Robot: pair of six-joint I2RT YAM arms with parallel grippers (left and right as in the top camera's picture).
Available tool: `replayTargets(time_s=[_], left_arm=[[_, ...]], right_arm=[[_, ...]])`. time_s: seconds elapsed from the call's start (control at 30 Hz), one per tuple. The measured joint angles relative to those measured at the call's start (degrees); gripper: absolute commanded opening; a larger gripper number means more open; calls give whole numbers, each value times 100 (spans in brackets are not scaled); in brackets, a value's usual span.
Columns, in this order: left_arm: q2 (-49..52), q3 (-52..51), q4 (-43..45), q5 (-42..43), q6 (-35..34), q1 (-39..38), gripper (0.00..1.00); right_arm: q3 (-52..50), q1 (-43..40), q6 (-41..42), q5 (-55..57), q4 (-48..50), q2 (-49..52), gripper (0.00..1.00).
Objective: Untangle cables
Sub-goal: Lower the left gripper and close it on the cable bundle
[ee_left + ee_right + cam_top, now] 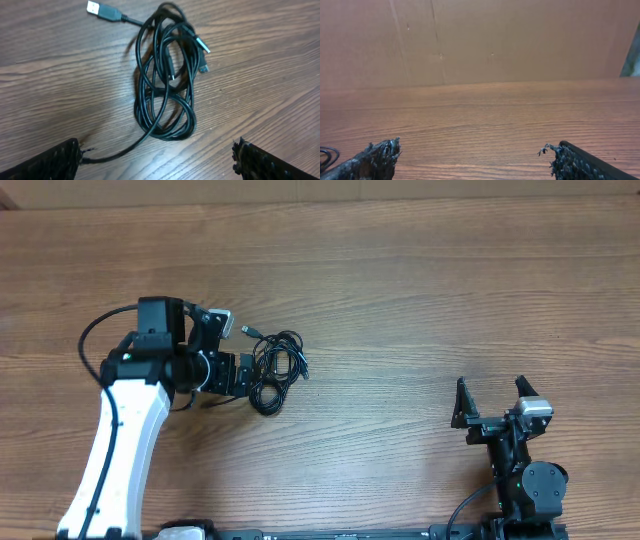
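A wood-grain bench point(400, 270) fills the overhead view, and the right wrist camera shows a plain brown board point(480, 40) standing behind its far edge. The white left arm point(115, 440) reaches up from the lower left of the frame. The dark right arm point(525, 480) sits low at the lower right, well apart from it. The left claw point(157, 159) gapes wide with nothing in it, its two fingers in the bottom corners of its own camera view. The right claw point(490, 392) is spread wide too, and it holds nothing. The cables point(276, 368) lie in a loose black coil on the bench left of centre, just beside the left claw. One strand trails down to the lower-left finger point(60, 160); whether it touches I cannot tell. A USB plug point(102, 11) pokes out at the coil's upper left, and two smaller plugs point(202, 47) lie at its upper right.
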Motion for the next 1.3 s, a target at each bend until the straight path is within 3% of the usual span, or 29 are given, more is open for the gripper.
replayTargets(time_s=[0.5,0.67,1.3], left_arm=[[378,0,549,-4,868,-168,100],[378,0,544,-4,968,-168,94],[378,0,787,-195,914,-168,99]], right_arm=[[0,0,-2,0,-2,0,100],[0,2,-2,0,0,0,100],[0,0,-4,2,0,0,100]])
